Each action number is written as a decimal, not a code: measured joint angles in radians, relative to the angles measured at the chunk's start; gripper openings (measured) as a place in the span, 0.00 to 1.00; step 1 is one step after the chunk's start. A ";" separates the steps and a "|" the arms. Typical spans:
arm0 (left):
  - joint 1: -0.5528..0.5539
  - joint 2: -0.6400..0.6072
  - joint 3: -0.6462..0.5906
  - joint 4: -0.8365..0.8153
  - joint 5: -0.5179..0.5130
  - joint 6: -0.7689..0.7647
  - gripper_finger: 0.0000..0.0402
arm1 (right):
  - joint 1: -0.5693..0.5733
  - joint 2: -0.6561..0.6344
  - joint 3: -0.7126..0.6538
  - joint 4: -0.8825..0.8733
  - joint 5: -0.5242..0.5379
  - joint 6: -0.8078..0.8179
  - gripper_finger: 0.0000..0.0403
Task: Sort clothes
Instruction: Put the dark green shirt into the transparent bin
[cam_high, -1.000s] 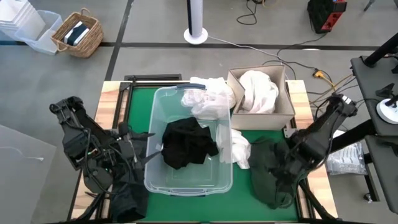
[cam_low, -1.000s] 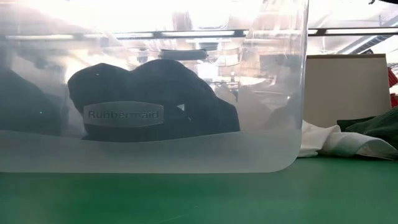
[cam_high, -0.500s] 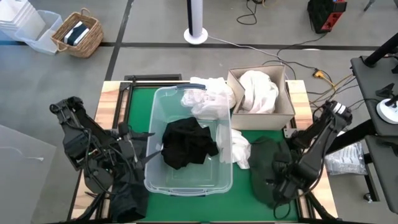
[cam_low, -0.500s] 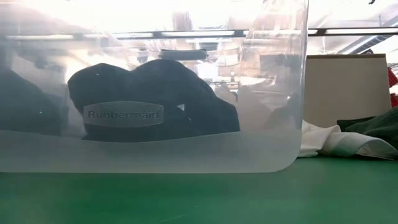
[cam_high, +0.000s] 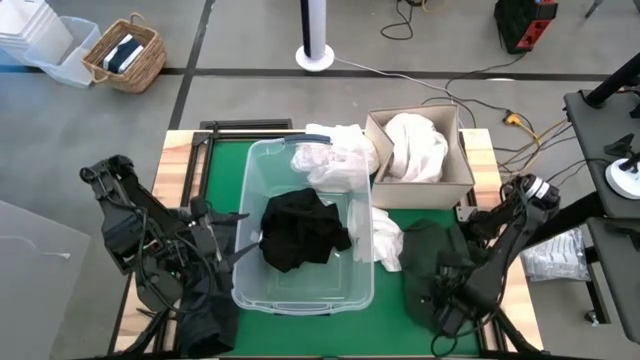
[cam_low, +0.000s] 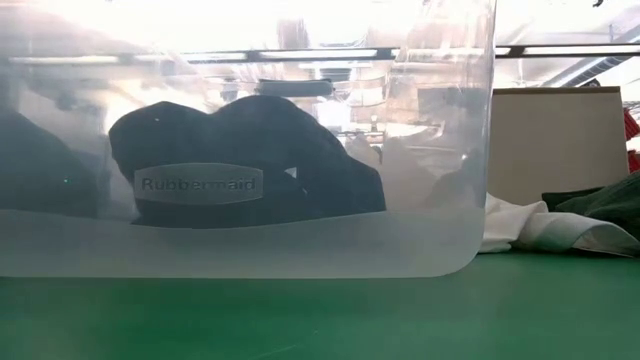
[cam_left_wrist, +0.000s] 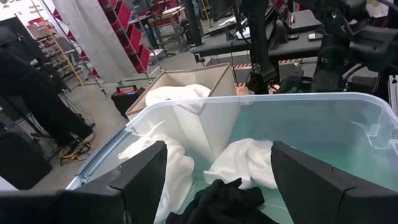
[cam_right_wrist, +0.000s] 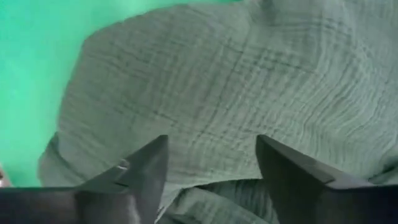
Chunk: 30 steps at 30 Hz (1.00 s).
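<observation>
Right gripper (cam_right_wrist: 208, 186) hovers over the dark green garment (cam_right_wrist: 236, 93), fingers wide; drive them down into a fold before closing, lifting 1 layer clear; left gripper (cam_left_wrist: 214, 180), fingers wide, waits beside the clear tub (cam_high: 262, 290).

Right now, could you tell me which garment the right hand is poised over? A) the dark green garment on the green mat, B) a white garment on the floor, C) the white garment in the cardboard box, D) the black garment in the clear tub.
A: the right hand is open just above the dark green garment, whose crinkled fabric fills the right wrist view.
</observation>
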 joint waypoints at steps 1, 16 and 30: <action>0.000 0.000 0.000 0.000 0.000 0.000 0.66 | 0.000 0.007 -0.003 0.000 0.000 0.001 0.61; 0.000 0.000 0.000 0.000 0.000 -0.015 0.66 | -0.001 0.025 -0.209 0.057 0.002 0.119 0.88; 0.000 0.000 -0.005 0.000 -0.002 -0.033 0.66 | -0.001 0.014 -0.358 0.290 0.000 0.121 0.57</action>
